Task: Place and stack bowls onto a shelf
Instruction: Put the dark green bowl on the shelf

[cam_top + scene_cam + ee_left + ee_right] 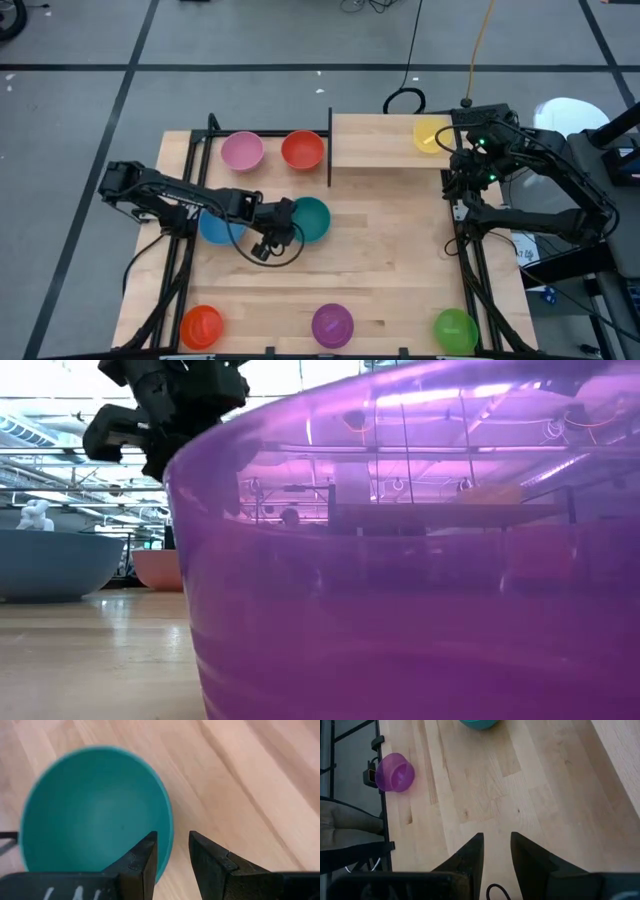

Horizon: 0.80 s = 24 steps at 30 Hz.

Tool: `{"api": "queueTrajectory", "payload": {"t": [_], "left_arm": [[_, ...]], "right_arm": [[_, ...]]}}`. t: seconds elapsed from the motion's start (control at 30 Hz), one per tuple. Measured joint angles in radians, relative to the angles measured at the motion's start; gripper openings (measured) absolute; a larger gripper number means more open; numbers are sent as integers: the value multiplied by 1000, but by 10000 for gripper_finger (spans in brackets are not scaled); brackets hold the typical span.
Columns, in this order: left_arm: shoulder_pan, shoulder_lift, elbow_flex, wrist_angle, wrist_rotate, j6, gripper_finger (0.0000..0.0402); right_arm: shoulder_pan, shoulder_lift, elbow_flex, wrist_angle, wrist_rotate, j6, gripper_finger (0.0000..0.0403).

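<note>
my left end effector (172, 857), fingers spread astride the teal bowl (95, 810) rim; next: pinch, lift toward the shelf (385, 140).

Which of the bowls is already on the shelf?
The yellow bowl. It alone sits on the raised shelf, at its right end near the right end effector. All the other bowls rest on the tabletop.

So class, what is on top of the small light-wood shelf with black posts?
One small yellow plastic bowl sits on the shelf, partly covered by the right arm; whether another bowl is nested under it cannot be seen.
</note>
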Motion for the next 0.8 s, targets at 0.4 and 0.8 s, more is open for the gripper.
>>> {"api": "queueTrajectory", "payload": {"t": [0.4,0.8], "left_arm": [[8,96,2,76,1,-18,118],[9,218,0,155,3,-74,117]], "right_arm": [[0,-1,0,0,0,0,89],[0,-4,0,0,0,11,89]]}}
